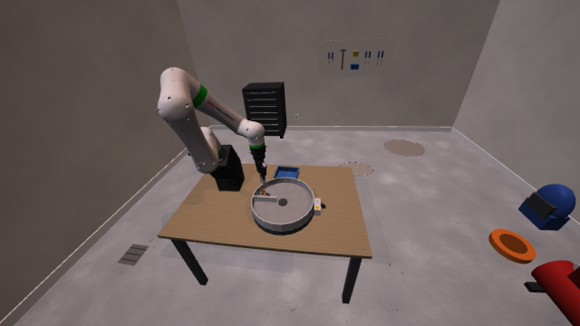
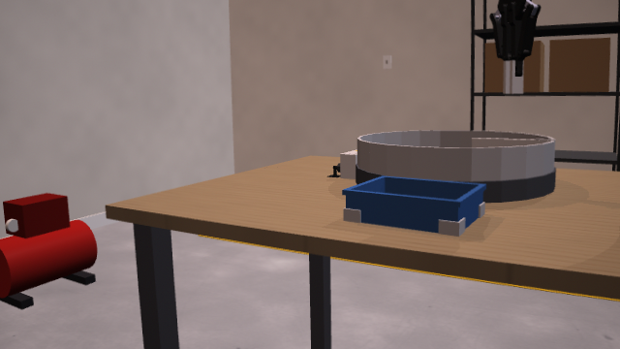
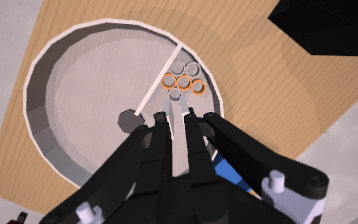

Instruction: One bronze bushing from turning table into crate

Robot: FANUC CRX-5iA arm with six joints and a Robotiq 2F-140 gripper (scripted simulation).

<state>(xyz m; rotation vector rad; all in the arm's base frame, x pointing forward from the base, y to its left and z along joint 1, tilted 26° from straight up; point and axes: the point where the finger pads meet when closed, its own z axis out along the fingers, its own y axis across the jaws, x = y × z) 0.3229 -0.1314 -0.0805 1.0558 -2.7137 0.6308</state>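
Observation:
The round grey turning table (image 1: 283,204) stands on the wooden table, and also shows in the exterior view (image 2: 455,157) and the wrist view (image 3: 100,100). Beside its white divider bar (image 3: 159,80) lies a cluster of bushings: three bronze ones (image 3: 184,82) and three grey ones (image 3: 178,66). My gripper (image 3: 176,106) (image 2: 512,82) hangs above this cluster, clear of the rim. Its fingers stand a narrow gap apart with nothing between them. The blue crate (image 1: 286,172) (image 2: 414,203) sits on the table next to the turning table and looks empty.
A small white box with an orange mark (image 1: 317,205) sits against the turning table's right rim. The arm's black base (image 1: 228,174) stands at the table's back left corner. A shelf rack (image 2: 547,58) stands behind the table.

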